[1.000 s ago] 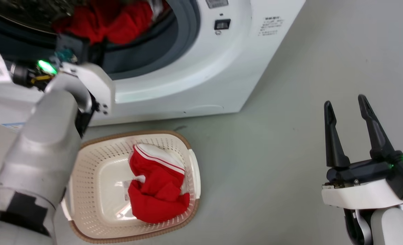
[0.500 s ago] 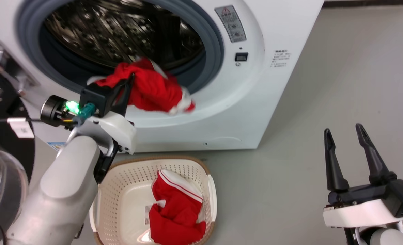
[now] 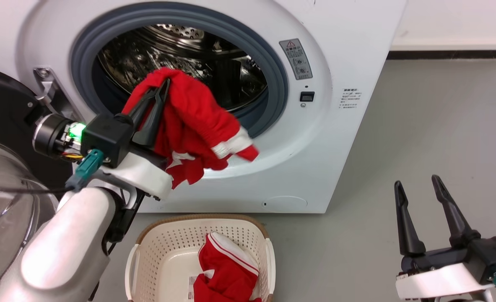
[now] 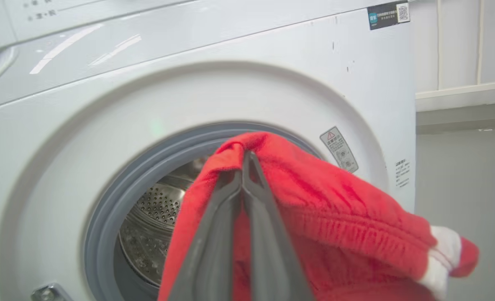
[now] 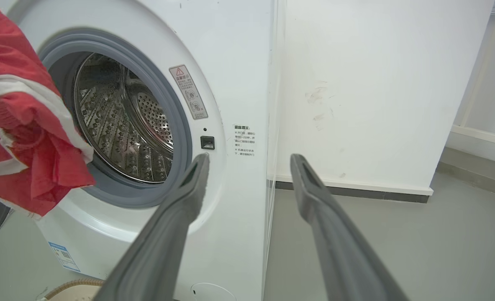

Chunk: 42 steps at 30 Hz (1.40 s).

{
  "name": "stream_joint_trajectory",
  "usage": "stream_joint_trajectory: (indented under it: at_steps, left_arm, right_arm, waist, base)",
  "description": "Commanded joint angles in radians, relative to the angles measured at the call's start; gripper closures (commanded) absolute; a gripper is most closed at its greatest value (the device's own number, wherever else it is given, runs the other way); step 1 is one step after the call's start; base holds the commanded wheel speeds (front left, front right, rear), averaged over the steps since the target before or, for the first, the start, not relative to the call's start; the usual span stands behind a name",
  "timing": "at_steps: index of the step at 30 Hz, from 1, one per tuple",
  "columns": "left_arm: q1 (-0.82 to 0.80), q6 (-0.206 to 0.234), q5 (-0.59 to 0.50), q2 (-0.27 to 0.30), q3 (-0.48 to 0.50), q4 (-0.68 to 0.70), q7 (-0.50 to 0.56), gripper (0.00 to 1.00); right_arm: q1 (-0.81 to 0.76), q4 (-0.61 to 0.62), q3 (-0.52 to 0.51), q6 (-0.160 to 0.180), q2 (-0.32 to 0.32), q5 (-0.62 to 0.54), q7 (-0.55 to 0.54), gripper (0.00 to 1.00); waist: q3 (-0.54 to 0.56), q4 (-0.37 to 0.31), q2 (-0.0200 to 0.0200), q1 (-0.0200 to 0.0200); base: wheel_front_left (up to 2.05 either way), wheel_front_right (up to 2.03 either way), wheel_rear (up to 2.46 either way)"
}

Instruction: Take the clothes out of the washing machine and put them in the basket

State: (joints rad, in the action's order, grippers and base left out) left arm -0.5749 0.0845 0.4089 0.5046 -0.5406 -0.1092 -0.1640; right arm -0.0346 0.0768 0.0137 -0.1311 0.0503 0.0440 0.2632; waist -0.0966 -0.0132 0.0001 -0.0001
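Observation:
My left gripper (image 3: 160,86) is shut on a red garment (image 3: 197,126) with white trim, held in front of the washing machine (image 3: 340,50) opening, outside the grey ring (image 3: 279,90). In the left wrist view the shut fingers (image 4: 247,200) pinch the top fold of that garment (image 4: 335,217), which hangs down to the right. The same garment (image 5: 17,121) shows at the left of the right wrist view. Another red garment (image 3: 227,272) lies in the cream basket (image 3: 155,251) on the floor below. My right gripper (image 3: 415,184) stands open and empty at the lower right, its fingers (image 5: 188,188) spread.
The round glass door (image 3: 0,201) hangs open at the left beside my left arm. The steel drum (image 3: 206,54) behind the held garment looks bare where it shows. Grey floor (image 3: 419,126) stretches to the right of the machine, up to a white wall (image 5: 377,83).
The left gripper has pulled the red garment out of the drum and lifted it clear of the opening. The head view has tilted up, so the basket sits lower in it. The right gripper stays open.

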Motion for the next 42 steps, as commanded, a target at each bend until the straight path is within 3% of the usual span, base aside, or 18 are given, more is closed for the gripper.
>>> stream_joint_trajectory:
  at_steps: [1,9,21,33,42]
  left_arm:
    - [0.015,0.010,-0.006,0.009,0.006,0.029,0.005,1.00]
    - [0.056,0.068,-0.019,0.065,0.030,0.254,0.059,1.00]
    - [0.135,0.111,-0.028,0.106,0.023,0.400,0.094,1.00]
    - [0.265,0.085,0.011,0.090,-0.043,0.287,0.052,1.00]
    - [0.288,0.017,0.083,-0.001,-0.087,-0.007,-0.028,1.00]
  right_arm:
    - [-0.016,-0.003,0.001,0.001,0.000,-0.003,0.002,0.00]
    - [-0.034,-0.005,0.000,0.001,0.000,-0.003,0.002,0.00]
    - [-0.011,0.001,-0.008,0.001,0.000,-0.007,0.002,0.00]
    - [0.047,0.013,-0.013,0.001,0.000,-0.017,0.002,0.00]
    - [0.114,0.031,-0.014,0.001,0.000,-0.035,0.002,0.00]
  waist:
    - [0.010,0.004,-0.0001,0.0001]
    - [0.030,0.011,-0.0001,0.0001]
    - [-0.008,0.018,-0.0001,0.0001]
    - [-0.117,0.015,-0.0001,0.0001]
    - [-0.250,-0.006,-0.0001,0.0001]
  base:
    - [0.00,0.00,0.00]
    - [0.00,0.00,0.00]
    - [0.00,0.00,0.00]
    - [0.00,0.00,0.00]
    - [0.00,0.00,0.00]
